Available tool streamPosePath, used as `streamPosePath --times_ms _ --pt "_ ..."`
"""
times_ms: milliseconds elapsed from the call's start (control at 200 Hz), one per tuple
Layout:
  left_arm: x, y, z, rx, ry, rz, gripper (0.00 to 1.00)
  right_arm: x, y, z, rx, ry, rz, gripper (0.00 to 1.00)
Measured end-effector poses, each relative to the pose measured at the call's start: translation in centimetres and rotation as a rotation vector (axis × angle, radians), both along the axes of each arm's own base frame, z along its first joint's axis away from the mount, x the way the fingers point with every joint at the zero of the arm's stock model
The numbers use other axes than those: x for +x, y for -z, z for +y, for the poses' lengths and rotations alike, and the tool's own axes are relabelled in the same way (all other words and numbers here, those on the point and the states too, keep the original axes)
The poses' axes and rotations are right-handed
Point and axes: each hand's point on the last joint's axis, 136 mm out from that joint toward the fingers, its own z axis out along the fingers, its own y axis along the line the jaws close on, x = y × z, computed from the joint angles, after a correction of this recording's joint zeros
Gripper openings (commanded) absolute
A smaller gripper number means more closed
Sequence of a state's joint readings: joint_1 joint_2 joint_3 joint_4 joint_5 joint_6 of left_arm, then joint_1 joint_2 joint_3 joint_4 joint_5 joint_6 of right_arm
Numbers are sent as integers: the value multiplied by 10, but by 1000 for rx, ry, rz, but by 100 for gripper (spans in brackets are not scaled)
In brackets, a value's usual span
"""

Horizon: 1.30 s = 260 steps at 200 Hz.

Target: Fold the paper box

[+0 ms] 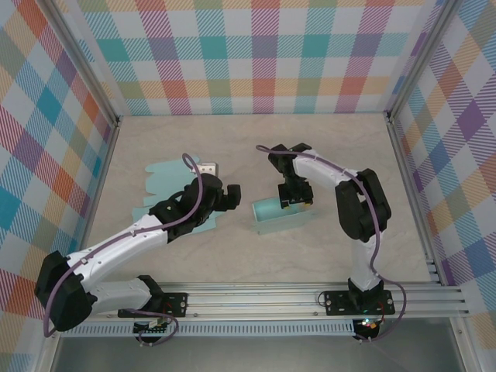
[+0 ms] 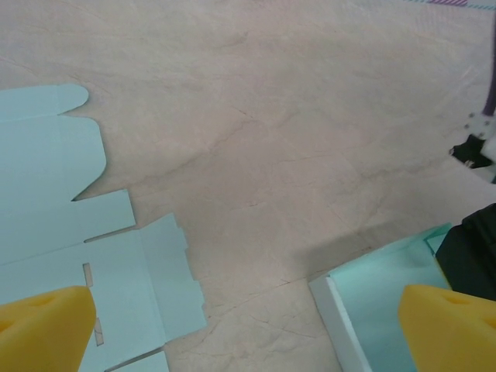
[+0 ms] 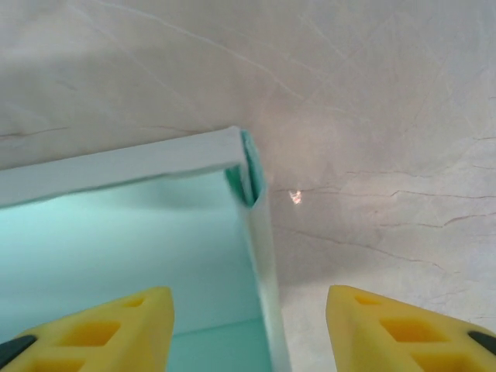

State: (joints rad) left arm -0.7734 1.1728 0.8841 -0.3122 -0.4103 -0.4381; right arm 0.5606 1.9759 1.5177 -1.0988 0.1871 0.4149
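Up close, right hand [image 3: 248, 318] spread astride the paper box [image 3: 116, 240] wall, unclear overhead; left hand [image 2: 248, 329] spread wide.

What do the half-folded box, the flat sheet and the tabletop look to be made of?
The half-folded box looks like thin mint card, matte, with white cut edges on its walls. The flat sheet seems to be the same card, die-cut with tabs and slots. The tabletop is smooth and beige with marble-like veins, probably printed laminate.

A robotics lab test cell: bright plaid walls [image 1: 263, 54] enclose a marble-look tabletop [image 1: 256, 139], aluminium rail [image 1: 256, 297] along its near edge.
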Motion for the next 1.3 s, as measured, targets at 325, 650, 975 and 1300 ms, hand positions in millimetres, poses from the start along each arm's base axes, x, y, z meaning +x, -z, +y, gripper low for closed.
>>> streamPosePath --times_ms 325,650,975,1300 --pt "1 0 2 1 -6 1 100 -20 14 -1 26 -27 73 59" --pt "2 1 3 7 -13 -1 100 -29 42 -6 -10 -55 148 16" --pt "5 -4 12 24 -53 -25 100 -21 43 -10 -193 -98 113 3" --pt "4 -13 27 53 -103 -59 93 -16 40 -18 -339 -115 40 38"
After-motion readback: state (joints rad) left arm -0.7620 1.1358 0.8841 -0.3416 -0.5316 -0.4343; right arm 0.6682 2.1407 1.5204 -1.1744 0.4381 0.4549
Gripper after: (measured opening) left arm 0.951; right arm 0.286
